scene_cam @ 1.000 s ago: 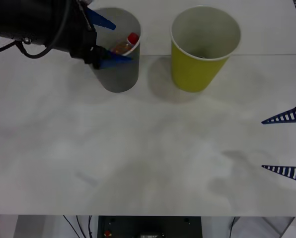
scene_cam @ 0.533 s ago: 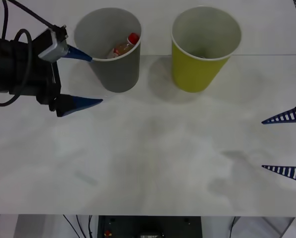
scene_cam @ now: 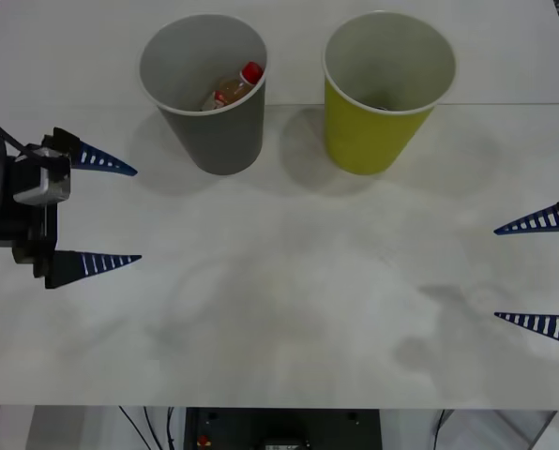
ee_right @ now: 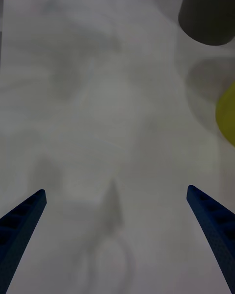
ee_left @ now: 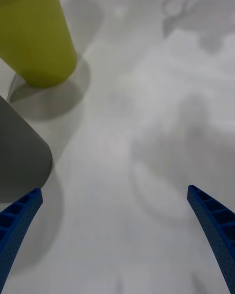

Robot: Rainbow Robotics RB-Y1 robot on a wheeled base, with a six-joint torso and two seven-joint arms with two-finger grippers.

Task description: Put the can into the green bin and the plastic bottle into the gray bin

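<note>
The plastic bottle (scene_cam: 234,86) lies inside the gray bin (scene_cam: 204,94); both grippers, left gripper (scene_cam: 113,214) and right gripper (scene_cam: 540,273), hover spread at the table's (scene_cam: 279,309) side edges.

The place looked like a lab or robot test bench rather than a home. A plain white table (scene_cam: 279,309) with a faintly smudged, worn top held two large paper cups, one gray (scene_cam: 209,112) and one yellow-green (scene_cam: 383,103), standing ahead of the blue ribbed robot fingers. Beneath the table's near edge, behind those fingers, black cables (scene_cam: 139,422) and a dark equipment box (scene_cam: 281,429) sat on the floor.
</note>
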